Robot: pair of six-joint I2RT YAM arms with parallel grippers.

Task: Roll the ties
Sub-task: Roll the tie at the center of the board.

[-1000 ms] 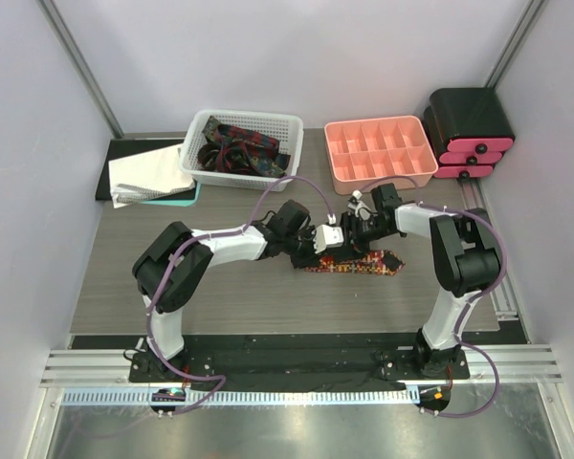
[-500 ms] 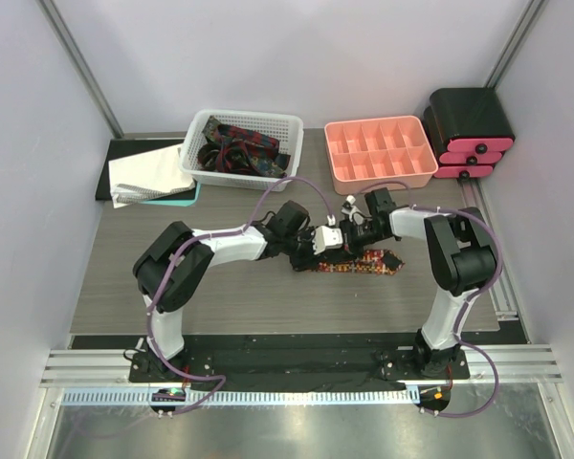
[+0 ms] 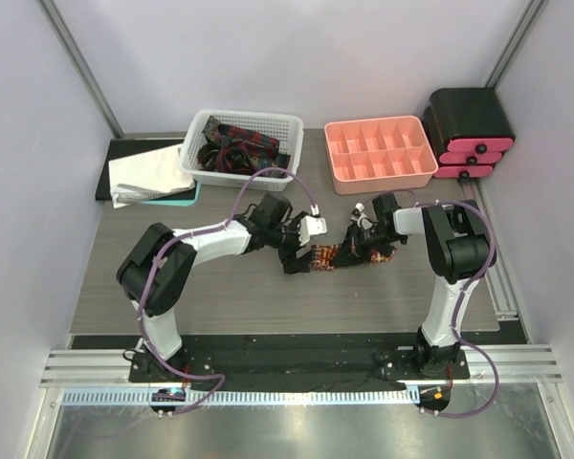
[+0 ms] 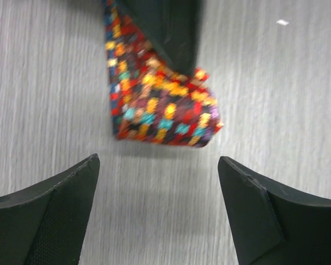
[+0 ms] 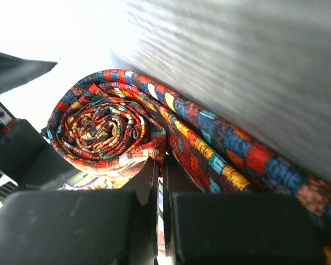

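The right gripper (image 5: 161, 176) pinches the red tie (image 5: 107, 130) beside its coil on the table (image 4: 276, 83), likely to stop it unwinding, while the left gripper (image 4: 159, 163) hangs spread just beside (touching nothing).

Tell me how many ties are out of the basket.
1: the red patterned tie, partly rolled, on the table. Other ties sit tangled in the white basket.

The table (image 3: 197, 300) carries a basket (image 3: 244, 182), pink tray (image 3: 383, 179), drawer box (image 3: 469, 129), papers (image 3: 148, 174) and a partly rolled tie (image 3: 323, 256).
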